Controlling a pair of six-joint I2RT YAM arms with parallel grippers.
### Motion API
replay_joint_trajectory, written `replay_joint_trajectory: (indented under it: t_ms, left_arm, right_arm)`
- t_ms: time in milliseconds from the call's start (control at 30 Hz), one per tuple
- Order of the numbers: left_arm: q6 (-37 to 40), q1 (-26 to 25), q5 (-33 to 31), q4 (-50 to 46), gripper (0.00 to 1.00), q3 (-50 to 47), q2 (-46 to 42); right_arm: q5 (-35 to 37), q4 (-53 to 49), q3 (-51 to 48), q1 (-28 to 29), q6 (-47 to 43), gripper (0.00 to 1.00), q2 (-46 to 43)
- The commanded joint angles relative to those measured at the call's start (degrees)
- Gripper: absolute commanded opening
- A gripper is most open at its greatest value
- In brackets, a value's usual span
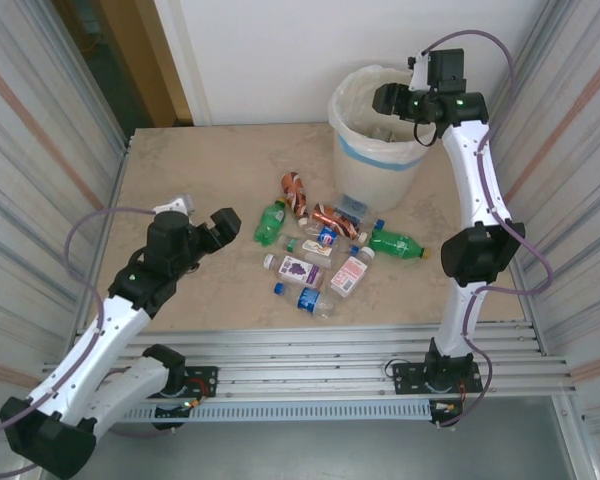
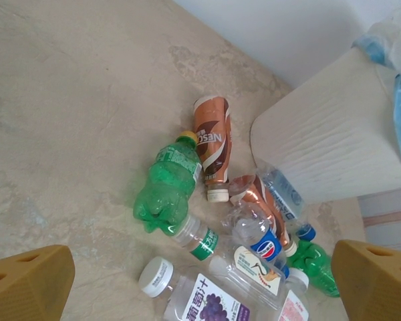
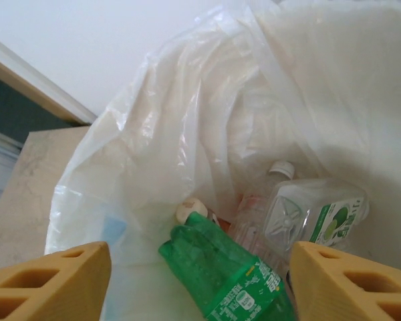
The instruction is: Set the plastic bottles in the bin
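My right fingers (image 3: pixel 53 281) stand spread over the tall white round bin (image 1: pixel 378 170) with its cream liner (image 1: pixel 358 88); a crumpled green plastic bottle (image 3: pixel 224 271) and a clear one (image 3: pixel 301 214) lie inside. My left fingers (image 2: pixel 27 281) gape wide beside the clear, green and brown bottles (image 1: pixel 298 268) scattered on the bench (image 1: pixel 200 160).

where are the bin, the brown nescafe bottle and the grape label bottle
bin (image 1: pixel 372 185), top external view, front wall below the blue band
brown nescafe bottle (image 2: pixel 212 144), left wrist view, on its label
grape label bottle (image 2: pixel 210 306), left wrist view, on the purple label
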Motion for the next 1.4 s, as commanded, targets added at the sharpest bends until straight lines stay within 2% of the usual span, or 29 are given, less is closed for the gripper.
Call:
replay_joint_trajectory:
  t_ms: [0, 267, 400, 467, 733, 900, 1067, 1367]
  left_arm:
    - [6.7, 0.2, 2.6, -3.0, 0.99, 4.4, 3.4]
    - [18.5, 0.2, 6.1, -12.0, 0.99, 15.7, 18.3]
    - [22.2, 0.2, 6.0, -14.3, 0.99, 20.3, 25.2]
    - [23.8, 0.2, 6.3, -14.8, 0.98, 22.0, 28.3]
    - [27.0, -0.2, 9.5, -15.5, 0.93, 28.8, 41.7]
    - [28.3, -0.7, 9.6, -16.6, 0.96, 33.3, 49.4]
    - [29.0, -0.8, 9.4, -17.6, 0.99, 37.1, 55.5]
    - [29.4, -2.0, 8.6, -19.6, 0.96, 42.6, 63.2]
  right_arm:
    - [2.0, -2.5, 1.4, 0.3, -1.8, 0.75, -2.4]
    - [7.0, -8.2, 0.6, 0.4, -2.2, 0.88, -8.5]
    - [11.6, -9.8, -5.3, 0.9, -1.9, 0.93, -14.3]
    - [13.5, -9.3, -10.0, 1.0, -1.4, 0.99, -18.0]
    - [20.2, -3.5, -35.5, 1.0, 2.5, 0.98, -36.1]
    - [22.6, -1.2, -47.5, 1.0, 4.2, 0.98, -45.3]
    - [24.3, -1.7, -53.9, 1.0, 5.6, 0.98, -50.2]
    - [25.3, -1.6, -58.2, 1.0, 8.0, 0.98, -52.3]
